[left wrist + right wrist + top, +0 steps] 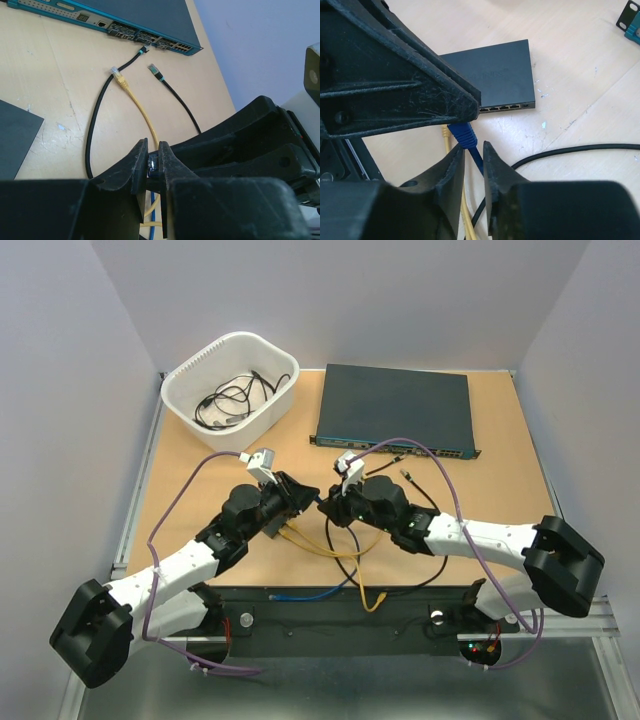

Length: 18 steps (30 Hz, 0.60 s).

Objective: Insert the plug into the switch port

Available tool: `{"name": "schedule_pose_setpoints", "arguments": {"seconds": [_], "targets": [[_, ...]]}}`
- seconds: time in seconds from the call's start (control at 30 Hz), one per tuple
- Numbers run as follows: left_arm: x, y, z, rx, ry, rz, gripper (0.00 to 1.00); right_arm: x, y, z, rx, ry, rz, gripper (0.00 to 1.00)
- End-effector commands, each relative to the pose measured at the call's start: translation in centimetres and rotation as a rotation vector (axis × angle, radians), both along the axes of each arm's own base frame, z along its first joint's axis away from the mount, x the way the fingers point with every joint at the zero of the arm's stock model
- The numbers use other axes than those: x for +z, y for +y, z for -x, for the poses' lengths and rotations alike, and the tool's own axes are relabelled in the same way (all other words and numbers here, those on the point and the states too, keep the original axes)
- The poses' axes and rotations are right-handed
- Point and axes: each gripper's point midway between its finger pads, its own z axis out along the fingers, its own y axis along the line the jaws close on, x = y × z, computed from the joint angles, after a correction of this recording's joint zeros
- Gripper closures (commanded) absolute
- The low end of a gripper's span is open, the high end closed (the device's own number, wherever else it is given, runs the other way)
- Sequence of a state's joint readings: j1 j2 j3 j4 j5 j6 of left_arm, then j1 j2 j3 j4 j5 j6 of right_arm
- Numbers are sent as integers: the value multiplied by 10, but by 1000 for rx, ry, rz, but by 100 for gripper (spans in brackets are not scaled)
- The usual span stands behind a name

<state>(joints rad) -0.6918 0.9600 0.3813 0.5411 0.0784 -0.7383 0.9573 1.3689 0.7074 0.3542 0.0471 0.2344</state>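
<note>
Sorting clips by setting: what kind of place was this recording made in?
Probably a lab test cell for robot cabling work, not a real server room: a wooden tabletop boxed in by plain walls, a rack network switch lying flat on it, and a white basket of cables.

The top view looks down from above and behind over the whole table (500,490). Both wrist views skim it closely, facing each other, sharing the yellow cable (141,110).

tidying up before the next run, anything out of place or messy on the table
Loose cables sprawl over the table: a yellow cable and two black cable ends lie unplugged, short of the large switch. Nothing looks broken or spilled.
</note>
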Motion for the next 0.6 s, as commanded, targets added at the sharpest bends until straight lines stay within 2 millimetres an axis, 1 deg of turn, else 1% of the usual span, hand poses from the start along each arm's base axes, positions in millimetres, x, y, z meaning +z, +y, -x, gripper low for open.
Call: {"name": "schedule_pose_setpoints", "arguments": {"seconds": [0.0, 0.07, 0.1, 0.17, 0.2, 0.23, 0.27, 0.3, 0.33, 0.43, 0.47, 0.5, 0.57], "targets": [[16, -5, 2, -30, -48, 30, 100, 38, 16, -9, 9, -81, -91, 80], [15, -5, 2, -30, -46, 32, 100, 42, 17, -8, 15, -88, -105, 90], [14, -5, 3, -30, -44, 31, 100, 40, 17, -6, 22, -86, -105, 100], [14, -5, 3, -32, -45, 30, 99, 39, 16, -2, 39, -89, -114, 100], [14, -4, 3, -32, -49, 29, 93, 41, 15, -1, 41, -95, -120, 100], [14, -4, 3, -32, -50, 26, 85, 37, 14, 0, 44, -91, -114, 99], [17, -4, 4, -31, -61, 30, 76, 40, 13, 1, 47, -96, -122, 100], [17, -1, 3, -20, -64, 27, 56, 40, 12, 3, 50, -97, -125, 99], [23, 1, 4, -14, -81, 36, 47, 41, 8, 5, 48, -99, -131, 100], [32, 7, 3, 9, -114, 38, 25, 41, 4, 8, 50, -105, -134, 100], [42, 9, 5, 12, -143, 52, 22, 44, 1, 10, 50, -108, -140, 99], [47, 11, 5, 15, -156, 55, 20, 44, 0, 11, 51, -112, -139, 100], [61, 14, 8, 14, -202, 70, 18, 46, -2, 12, 49, -115, -146, 100]]}}
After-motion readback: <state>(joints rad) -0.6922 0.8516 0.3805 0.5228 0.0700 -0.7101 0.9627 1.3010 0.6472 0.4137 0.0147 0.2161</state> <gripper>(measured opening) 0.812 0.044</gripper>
